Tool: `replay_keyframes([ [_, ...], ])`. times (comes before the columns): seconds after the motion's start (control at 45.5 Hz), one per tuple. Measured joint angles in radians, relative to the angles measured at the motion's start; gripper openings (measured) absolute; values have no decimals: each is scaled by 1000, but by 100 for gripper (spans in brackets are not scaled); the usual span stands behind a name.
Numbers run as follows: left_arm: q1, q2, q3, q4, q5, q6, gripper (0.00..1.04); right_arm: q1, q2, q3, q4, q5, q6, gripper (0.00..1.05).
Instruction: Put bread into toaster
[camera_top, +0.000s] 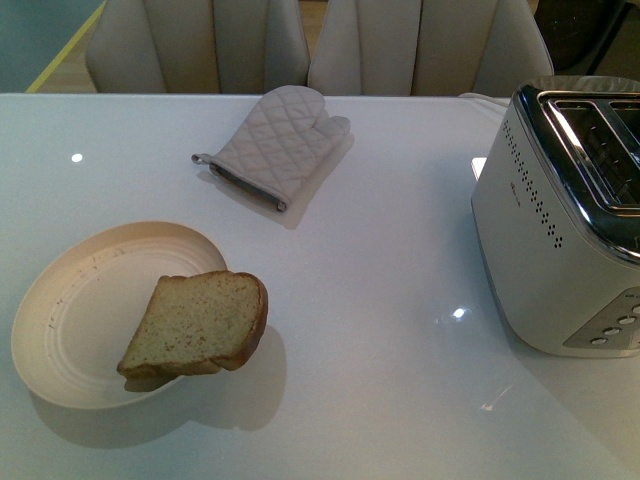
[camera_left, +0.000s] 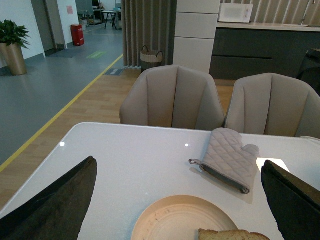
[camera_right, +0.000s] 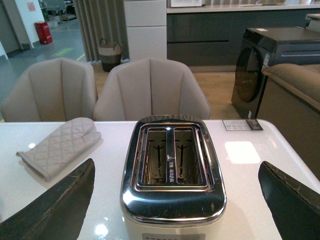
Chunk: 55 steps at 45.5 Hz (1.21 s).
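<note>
pickup not yet begun: bread (camera_top: 195, 325) lies tilted over the rim of the cream plate (camera_top: 60, 330), well apart from the toaster (camera_top: 560, 230). left jaws and right jaws stand wide open, holding nothing. next, by my judgement, left jaws should descend onto the slice.

front looks down; right wrist looks level from the near side of the toaster (camera_right: 172, 199), sharing it.

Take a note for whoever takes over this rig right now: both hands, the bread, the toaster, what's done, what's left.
Left hand: open, empty.
Right hand: open, empty, pointing level, the toaster ahead and lower.
Bread: on the plate at the table's left, overhanging the rim on the toaster's side.
Toaster: at the table's right, both slots empty.
Done: nothing yet.
Left: grasp the bread, carry it across, lower it into a slot.
</note>
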Motion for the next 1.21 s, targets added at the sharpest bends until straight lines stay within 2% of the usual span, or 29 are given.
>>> replay_keyframes([
  [0.44, -1, 2, 0, -3, -3, -5, 98, 0, 0, 0, 0, 0, 0, 96],
  [0.506, -31, 173, 125, -283, -99, -157, 98, 0, 0, 0, 0, 1, 0, 96],
  [0.528, -23, 270, 179, -372, -90, -240, 98, 0, 0, 0, 0, 0, 0, 96],
  [0.572, 0, 411, 233, -425, -48, -346, 98, 0, -1, 0, 0, -1, 0, 96],
  [0.66, 69, 675, 298, -286, 53, -447, 98, 0, -1, 0, 0, 0, 0, 96],
  [0.858, 136, 1060, 370, 35, 145, -488, 98, 0, -1, 0, 0, 0, 0, 96],
  [1.078, 166, 1643, 465, 404, 177, -500, 98, 0, -1, 0, 0, 0, 0, 96],
  [1.21, 184, 1936, 513, 512, 169, -487, 98, 0, -1, 0, 0, 0, 0, 96],
])
